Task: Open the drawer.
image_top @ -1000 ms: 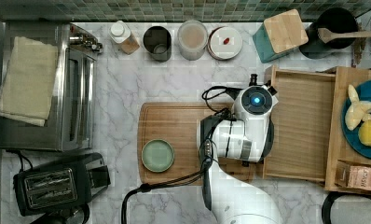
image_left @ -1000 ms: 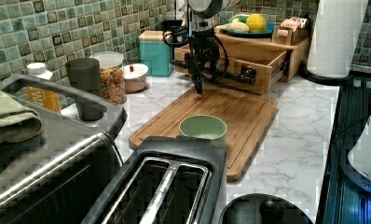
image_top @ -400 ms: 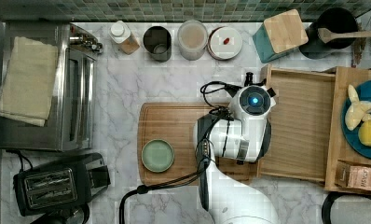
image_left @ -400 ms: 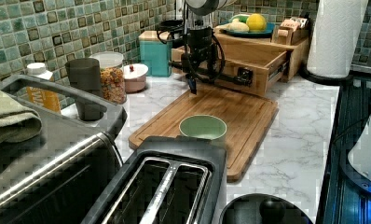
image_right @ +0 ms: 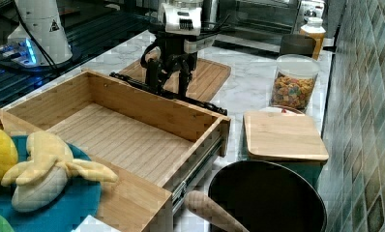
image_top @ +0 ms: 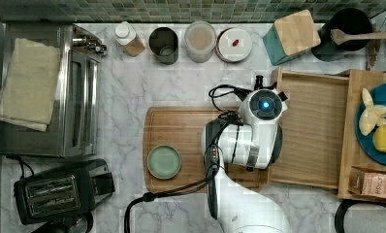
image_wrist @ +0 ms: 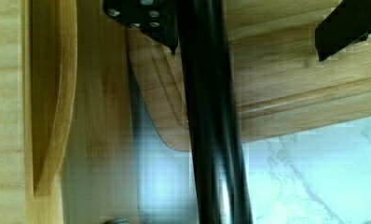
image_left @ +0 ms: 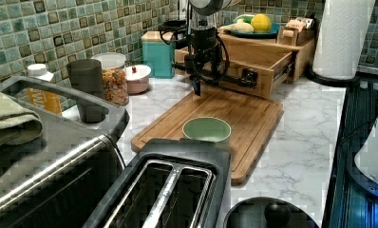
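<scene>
Beside cutting board (image_top: 181, 127), drawer (image_top: 312, 131) further out.

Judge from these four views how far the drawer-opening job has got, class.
Done: the wide light-wood drawer stands pulled well out, its plain slatted inside exposed. In hand: the gripper hangs at the long black bar handle, fingers apart either side of it. Left: apparently only lifting clear, or a small further pull.

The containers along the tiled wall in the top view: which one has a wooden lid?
The teal box, second from the row's right end in the top view. Its flat square lid is light wood; the cereal jar and pink dish have pale round lids.
</scene>
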Tool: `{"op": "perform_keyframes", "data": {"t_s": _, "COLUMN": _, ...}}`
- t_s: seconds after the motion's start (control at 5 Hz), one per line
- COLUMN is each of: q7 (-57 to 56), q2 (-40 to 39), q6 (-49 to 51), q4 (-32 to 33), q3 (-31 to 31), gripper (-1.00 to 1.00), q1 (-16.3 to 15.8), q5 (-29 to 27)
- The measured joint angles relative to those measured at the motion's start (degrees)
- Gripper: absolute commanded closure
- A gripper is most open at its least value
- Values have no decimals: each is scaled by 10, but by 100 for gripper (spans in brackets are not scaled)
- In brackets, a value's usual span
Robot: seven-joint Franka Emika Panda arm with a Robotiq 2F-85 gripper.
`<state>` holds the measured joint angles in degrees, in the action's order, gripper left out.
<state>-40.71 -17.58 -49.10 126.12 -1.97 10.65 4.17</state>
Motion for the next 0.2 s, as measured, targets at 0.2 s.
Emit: {"op": "perform_keyframes", "data": {"t_s": 0.2, "q7": 0, "q2": 2, "q6": -1, "q4": 2, "q3": 0, "gripper": -100, "q1": 0, "q5": -6}}
